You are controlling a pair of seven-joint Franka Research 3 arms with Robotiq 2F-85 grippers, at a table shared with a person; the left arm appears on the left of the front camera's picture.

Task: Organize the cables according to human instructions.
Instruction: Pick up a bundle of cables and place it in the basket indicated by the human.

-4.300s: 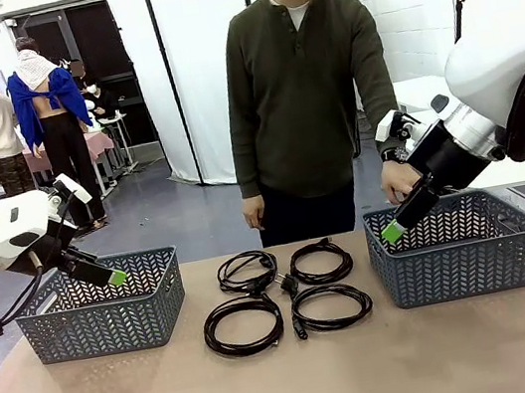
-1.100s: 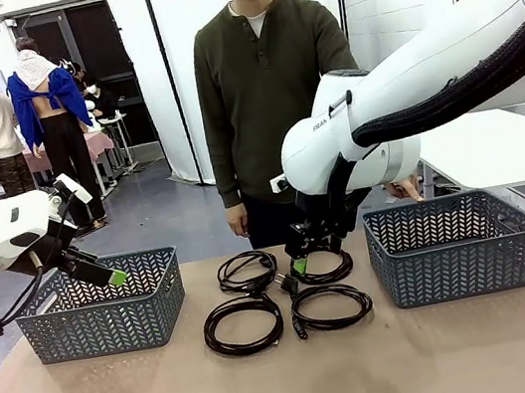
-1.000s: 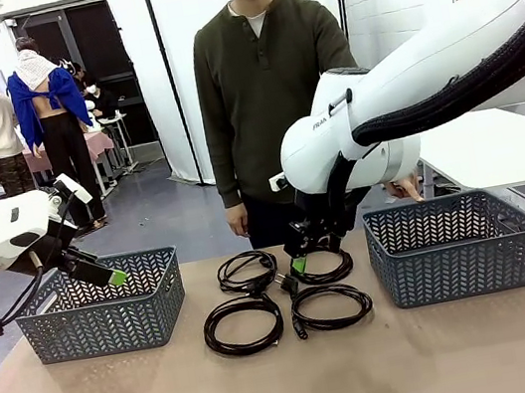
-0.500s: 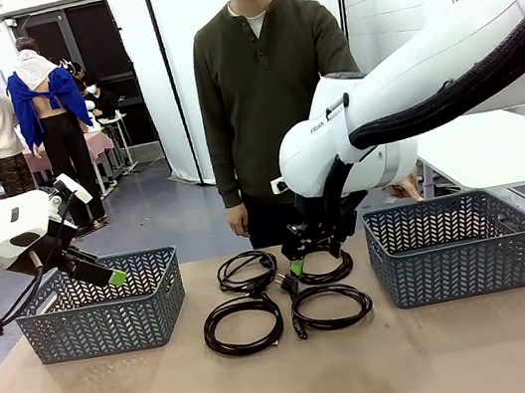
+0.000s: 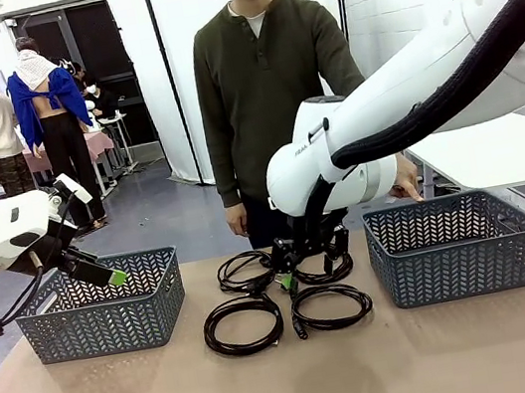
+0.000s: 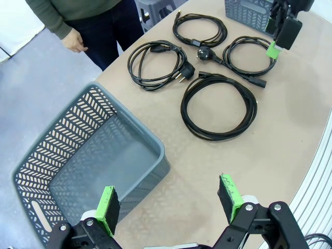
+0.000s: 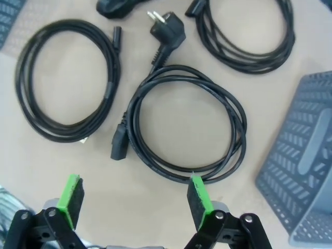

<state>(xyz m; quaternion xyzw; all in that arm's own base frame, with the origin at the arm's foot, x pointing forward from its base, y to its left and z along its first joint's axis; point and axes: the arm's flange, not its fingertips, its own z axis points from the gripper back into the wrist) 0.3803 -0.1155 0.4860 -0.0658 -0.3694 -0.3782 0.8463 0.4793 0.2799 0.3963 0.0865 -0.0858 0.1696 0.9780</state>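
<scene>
Four black coiled cables lie mid-table: far left [image 5: 247, 272], far right [image 5: 333, 270], near left [image 5: 243, 324] and near right [image 5: 331, 306]. My right gripper [image 5: 287, 281] hangs open just above them, near their shared middle. In the right wrist view its open fingers [image 7: 134, 194] frame the near right cable [image 7: 187, 124], with the near left cable [image 7: 67, 80] beside it and nothing between the pads. My left gripper [image 5: 115, 278] hovers open and empty over the left basket [image 5: 102, 319]; its own view shows the open fingers [image 6: 168, 201] above that basket's rim [image 6: 150, 150].
A second grey basket [image 5: 457, 245] stands at the right, also seen as the basket [image 7: 306, 155] in the right wrist view. The person stands at the far side, one hand [image 5: 404, 188] by the right basket, the other hand [image 5: 237, 223] hanging down. Bare brown tabletop [image 5: 294, 383] lies in front.
My right arm has swung a little to the left and lowered over the cables, staying open. The left arm and all the cables have not moved.
</scene>
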